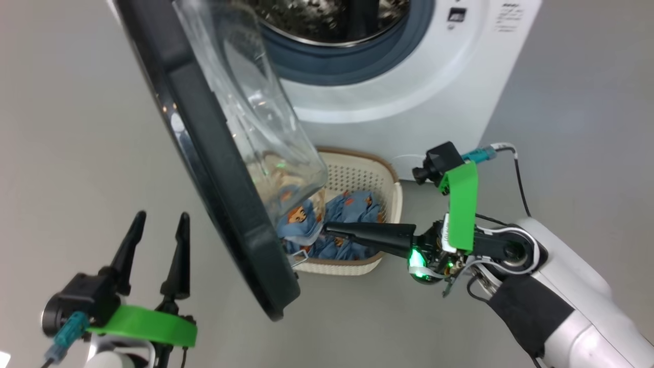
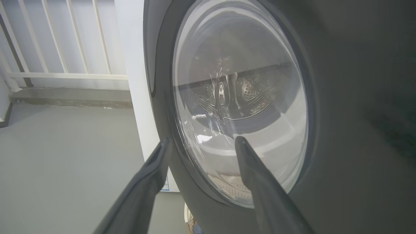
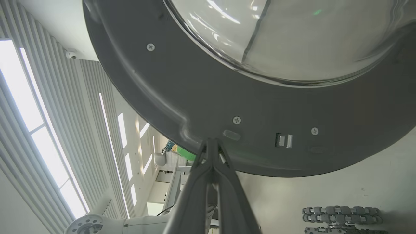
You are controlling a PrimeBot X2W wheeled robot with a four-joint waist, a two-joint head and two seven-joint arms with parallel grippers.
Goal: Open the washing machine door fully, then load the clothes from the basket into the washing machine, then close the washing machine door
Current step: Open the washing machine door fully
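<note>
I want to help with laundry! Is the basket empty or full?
Not empty: light-blue clothes lie piled inside the basket. The washing machine door hides part of it, so how full, I cannot tell.

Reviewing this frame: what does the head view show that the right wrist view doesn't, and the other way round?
Head view: the basket holding the clothes on the floor before the washing machine, and the left gripper, open, outside the washing machine door.
Right wrist view: screws and a latch slot on the door's inner face, with bright light strips beyond.
Both: the door, standing open, and the right gripper, shut, tips at the door's inner side.
</note>
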